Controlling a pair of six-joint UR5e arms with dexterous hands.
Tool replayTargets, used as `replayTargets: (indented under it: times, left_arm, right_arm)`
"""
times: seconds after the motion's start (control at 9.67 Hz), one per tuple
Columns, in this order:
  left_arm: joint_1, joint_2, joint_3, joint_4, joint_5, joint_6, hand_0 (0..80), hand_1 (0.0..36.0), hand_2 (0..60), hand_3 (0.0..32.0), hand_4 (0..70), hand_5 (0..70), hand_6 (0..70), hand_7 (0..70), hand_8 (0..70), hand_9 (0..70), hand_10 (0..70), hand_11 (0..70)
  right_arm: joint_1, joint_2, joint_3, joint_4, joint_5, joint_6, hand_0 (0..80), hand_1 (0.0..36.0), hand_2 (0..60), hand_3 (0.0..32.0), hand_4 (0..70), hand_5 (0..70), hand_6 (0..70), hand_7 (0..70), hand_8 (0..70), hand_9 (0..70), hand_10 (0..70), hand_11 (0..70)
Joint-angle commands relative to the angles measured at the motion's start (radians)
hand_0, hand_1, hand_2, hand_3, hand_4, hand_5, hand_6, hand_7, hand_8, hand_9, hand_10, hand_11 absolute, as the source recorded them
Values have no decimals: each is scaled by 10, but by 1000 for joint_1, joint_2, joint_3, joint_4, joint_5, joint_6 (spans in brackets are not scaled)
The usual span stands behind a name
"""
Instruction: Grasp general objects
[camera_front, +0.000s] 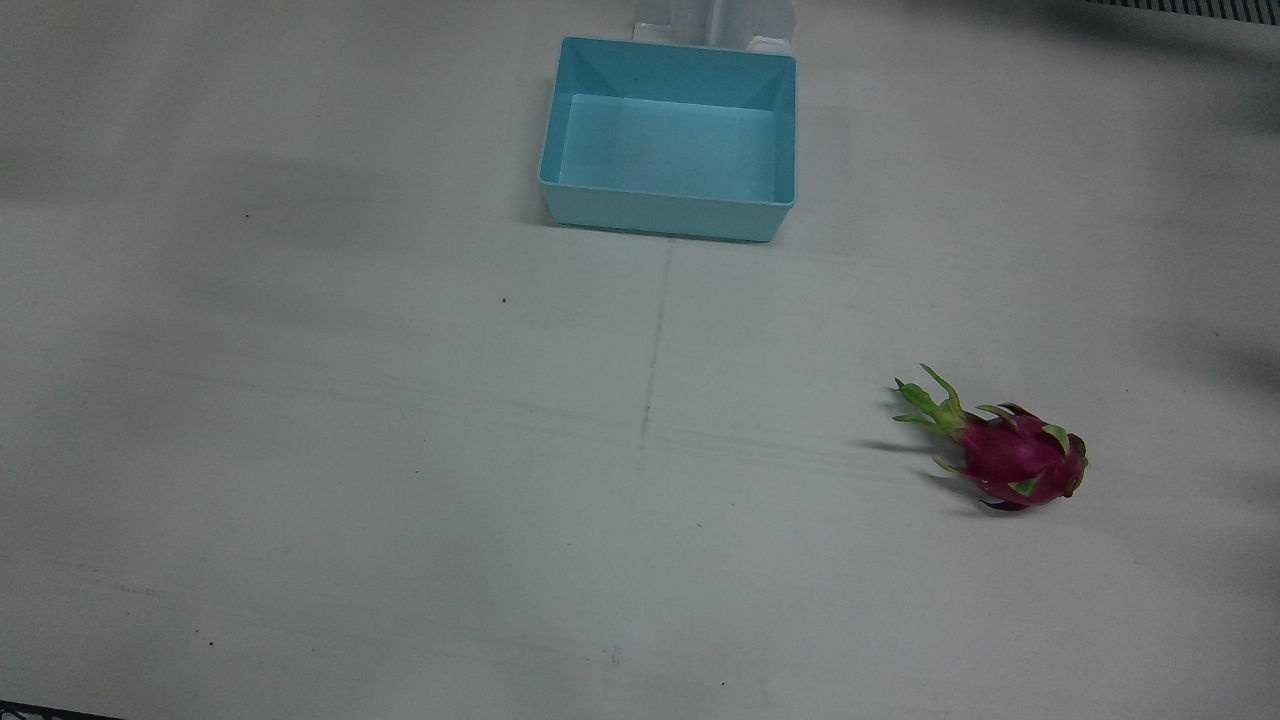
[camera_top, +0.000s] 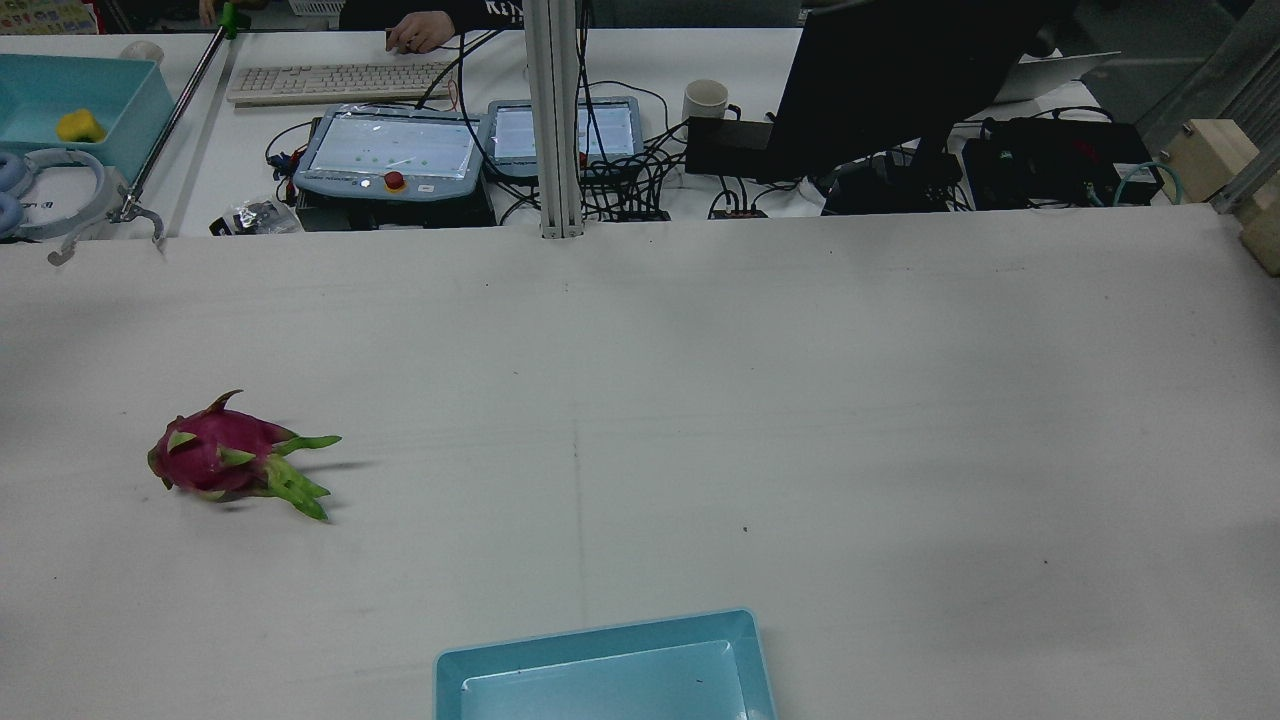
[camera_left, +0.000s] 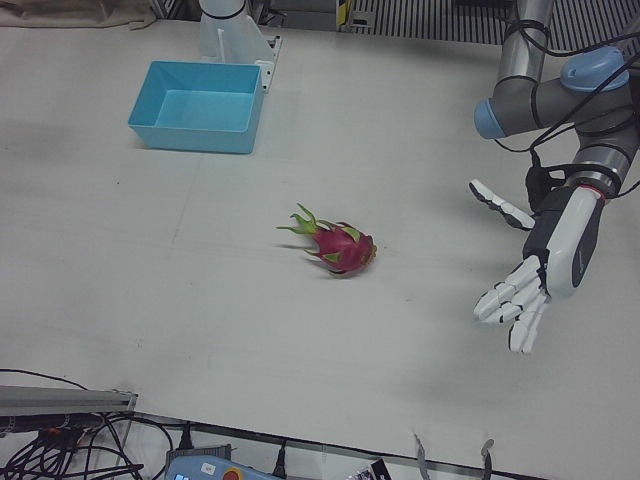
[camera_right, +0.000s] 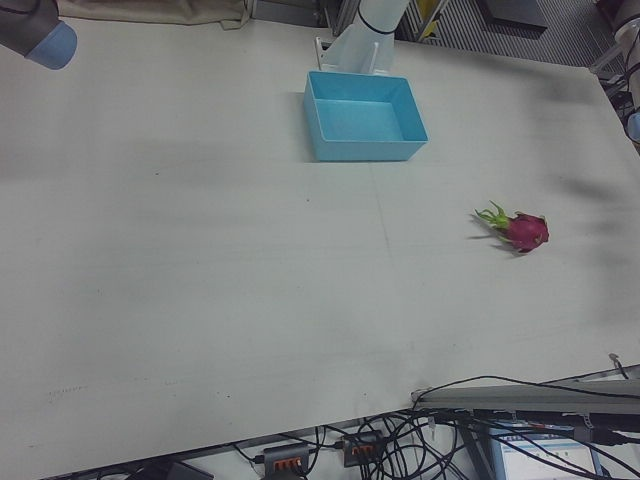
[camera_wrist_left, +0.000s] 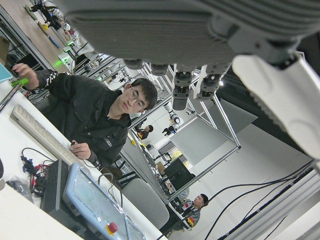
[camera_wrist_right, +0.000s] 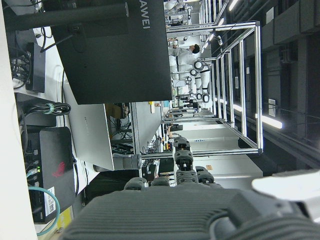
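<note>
White table (camera_front: 400, 450) wide and bare; blue bin (camera_front: 668, 140) at the robot's edge; left hand (camera_left: 540, 270) hovering, fingers spread, empty; right hand's pose I cannot tell; dragon fruit (camera_front: 1010, 455), magenta, green-tipped scales, lying on its side well apart from the bin.

A dragon fruit (camera_left: 342, 246) is seen lying on the white table (camera_left: 150, 290) near the view's centre, its green leaves pointed toward ten o'clock. A blue bin (camera_left: 198, 105) is set at eleven o'clock from it, well apart. The left hand (camera_left: 545, 262) is held at three o'clock, fingers spread, nothing grasped.
</note>
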Motion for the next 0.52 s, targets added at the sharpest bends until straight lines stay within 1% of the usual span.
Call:
replayTargets:
  times: [0.0, 0.1, 0.21, 0.31, 0.41]
  left_arm:
    - [-1, 123, -18, -102, 63, 13, 539, 167, 0, 0, 86, 23, 97, 207, 9, 27, 0, 0]
    - [-1, 167, -68, -112, 101, 58, 554, 187, 0, 0, 86, 31, 101, 215, 10, 29, 0, 0]
    - [-1, 222, -147, -104, 139, 118, 564, 197, 0, 0, 85, 39, 102, 218, 10, 29, 0, 0]
    - [0, 265, -195, -100, 144, 169, 566, 197, 0, 0, 93, 45, 110, 230, 12, 32, 0, 0]
    - [8, 272, -203, -95, 144, 210, 577, 206, 0, 0, 101, 54, 116, 236, 13, 33, 0, 0]
  right_arm:
    - [-1, 0, 0, 0, 0, 0, 0, 0, 0, 0, 0, 0, 0, 0, 0, 0, 0, 0]
    - [0, 0, 0, 0, 0, 0, 0, 0, 0, 0, 0, 0, 0, 0, 0, 0, 0, 0]
    - [0, 0, -1, 0, 0, 0, 0, 0, 0, 0, 0, 0, 0, 0, 0, 0, 0, 0]
    - [-1, 0, -3, 0, 0, 2, 0, 0, 0, 0, 0, 0, 0, 0, 0, 0, 0, 0]
    - [-2, 0, -3, 0, 0, 2, 0, 0, 0, 0, 0, 0, 0, 0, 0, 0, 0, 0]
